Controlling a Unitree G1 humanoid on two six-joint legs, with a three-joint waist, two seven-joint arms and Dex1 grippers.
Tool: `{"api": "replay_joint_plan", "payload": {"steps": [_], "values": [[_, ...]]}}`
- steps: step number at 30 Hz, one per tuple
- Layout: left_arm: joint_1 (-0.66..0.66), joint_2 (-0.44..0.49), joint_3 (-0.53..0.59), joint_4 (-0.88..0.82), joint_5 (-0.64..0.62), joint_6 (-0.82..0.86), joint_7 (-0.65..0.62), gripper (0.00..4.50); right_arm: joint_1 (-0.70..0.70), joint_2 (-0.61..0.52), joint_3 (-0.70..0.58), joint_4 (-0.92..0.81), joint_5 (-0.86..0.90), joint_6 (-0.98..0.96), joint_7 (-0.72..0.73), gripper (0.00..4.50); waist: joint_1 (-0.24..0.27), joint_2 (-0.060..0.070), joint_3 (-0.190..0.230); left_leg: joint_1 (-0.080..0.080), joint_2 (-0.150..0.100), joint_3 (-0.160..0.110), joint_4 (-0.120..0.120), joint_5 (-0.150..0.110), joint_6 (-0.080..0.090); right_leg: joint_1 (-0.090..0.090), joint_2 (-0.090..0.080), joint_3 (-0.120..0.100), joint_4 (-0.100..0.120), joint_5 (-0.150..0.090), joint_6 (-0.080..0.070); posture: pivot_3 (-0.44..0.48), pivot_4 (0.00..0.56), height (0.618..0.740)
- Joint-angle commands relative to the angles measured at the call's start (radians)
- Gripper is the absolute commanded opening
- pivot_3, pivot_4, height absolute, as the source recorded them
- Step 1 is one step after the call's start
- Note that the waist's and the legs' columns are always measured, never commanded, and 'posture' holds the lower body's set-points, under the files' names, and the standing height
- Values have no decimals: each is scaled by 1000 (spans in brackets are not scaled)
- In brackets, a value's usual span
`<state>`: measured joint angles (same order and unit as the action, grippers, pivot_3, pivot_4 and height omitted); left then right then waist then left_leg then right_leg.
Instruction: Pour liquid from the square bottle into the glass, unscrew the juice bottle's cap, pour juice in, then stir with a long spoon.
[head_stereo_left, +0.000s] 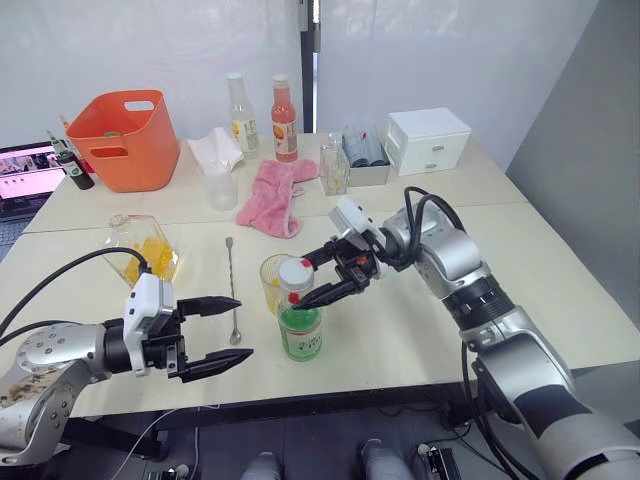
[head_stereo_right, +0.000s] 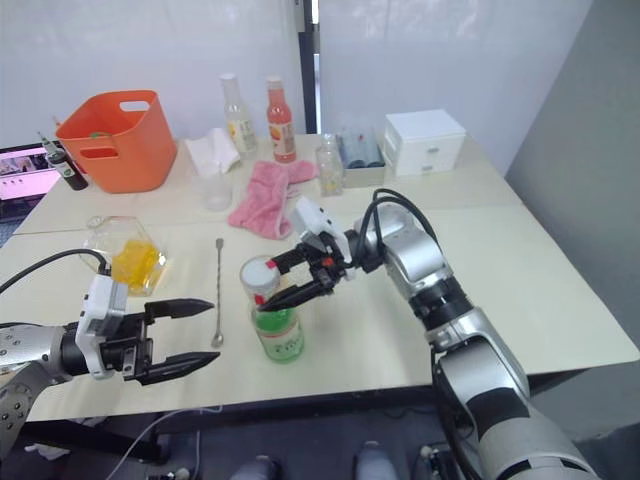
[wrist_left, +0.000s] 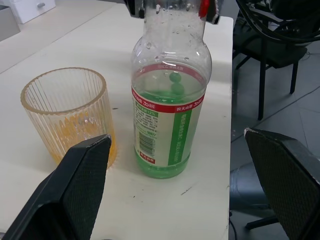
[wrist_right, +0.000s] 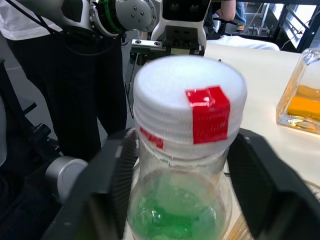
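Observation:
The juice bottle (head_stereo_left: 301, 328) stands upright near the table's front edge, with green liquid about halfway up inside and its white cap (head_stereo_left: 296, 271), red-marked, screwed on. My right gripper (head_stereo_left: 304, 283) reaches in from the right, and its fingers (wrist_right: 117, 185) are closing on both sides of the neck just under the cap. The ribbed glass (head_stereo_left: 273, 282) stands right behind the bottle with a little orange liquid at its bottom. My left gripper (head_stereo_left: 222, 330) hangs open to the left of the bottle, apart from it. The long spoon (head_stereo_left: 232, 290) lies flat on the table. The square bottle (head_stereo_left: 140, 250) stands further left.
An orange basket (head_stereo_left: 127, 138), two tall bottles (head_stereo_left: 284, 118), a pink cloth (head_stereo_left: 270, 197), a plain clear cup (head_stereo_left: 221, 190) and white boxes (head_stereo_left: 428, 140) line the back of the table. A laptop (head_stereo_left: 25, 175) sits at the far left.

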<state>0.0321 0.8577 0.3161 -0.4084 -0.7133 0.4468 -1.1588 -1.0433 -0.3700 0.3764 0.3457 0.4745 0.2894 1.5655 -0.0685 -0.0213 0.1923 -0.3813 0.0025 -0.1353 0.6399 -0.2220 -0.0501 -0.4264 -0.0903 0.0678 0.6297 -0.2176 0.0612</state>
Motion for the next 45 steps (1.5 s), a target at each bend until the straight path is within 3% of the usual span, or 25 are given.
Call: {"api": "replay_joint_plan", "payload": {"steps": [1, 6, 12, 18, 25, 33, 41, 43, 45], "values": [[-4, 11, 31, -24, -20, 1, 5, 4500, -17, -2, -18, -24, 46, 0, 49, 1554, 0, 0, 0, 0, 0, 0, 0, 0, 0, 0, 0, 0, 0, 0, 0, 0, 150, 739], [-5, 9, 32, -22, -14, -1, 6, 4500, 23, -13, -70, -124, 81, 77, 24, 1554, 1, 0, 0, 0, 0, 0, 0, 0, 0, 0, 0, 0, 0, 0, 0, 0, 150, 739], [-30, 4, 16, 4, -1, -15, 1, 4500, 155, -76, -142, -467, 158, 309, -184, 1554, 5, 0, 0, -2, 0, 0, 0, 0, 0, -1, 0, 0, 0, 0, 0, 0, 150, 739], [-65, -3, -12, 37, 18, -46, -11, 4500, 271, -73, -215, -784, 199, 602, -599, 1554, 4, 0, 0, -1, 0, 0, 0, 0, 0, -2, 0, 0, 1, 0, 0, 0, 150, 739], [-98, -4, -38, 56, 17, -53, -21, 4500, 303, 21, -277, -947, 202, 827, -971, 1554, 5, 0, 0, -2, 0, 0, 0, 0, 0, -2, 0, 0, 1, 0, 0, 0, 150, 739], [-136, 1, -55, 83, 22, -52, -38, 4500, 338, 72, -284, -990, 225, 860, -1086, 1554, 4, 0, 0, -2, 0, 0, 0, 0, 0, -2, 0, 0, 0, 0, 0, 0, 150, 739], [-157, 1, -62, 97, 33, -55, -43, 4500, 390, 66, -253, -993, 212, 758, -1074, 1554, 2, 0, 0, -2, 0, 0, 0, 0, 0, -2, 0, 0, 0, -1, 1, 0, 150, 739], [-161, -1, -60, 99, 35, -56, -39, 4500, 388, 57, -242, -988, 199, 725, -1066, 2580, 2, 0, 0, -2, 0, 0, 0, 0, 0, -2, 0, 0, 0, -1, 2, 0, 150, 739], [-164, -2, -59, 99, 36, -56, -37, 4500, 385, 36, -226, -984, 182, 693, -1046, 3227, 2, 0, 0, -2, 0, 0, 0, 0, 0, -2, 0, 0, 0, -2, 3, 0, 150, 739]]}}
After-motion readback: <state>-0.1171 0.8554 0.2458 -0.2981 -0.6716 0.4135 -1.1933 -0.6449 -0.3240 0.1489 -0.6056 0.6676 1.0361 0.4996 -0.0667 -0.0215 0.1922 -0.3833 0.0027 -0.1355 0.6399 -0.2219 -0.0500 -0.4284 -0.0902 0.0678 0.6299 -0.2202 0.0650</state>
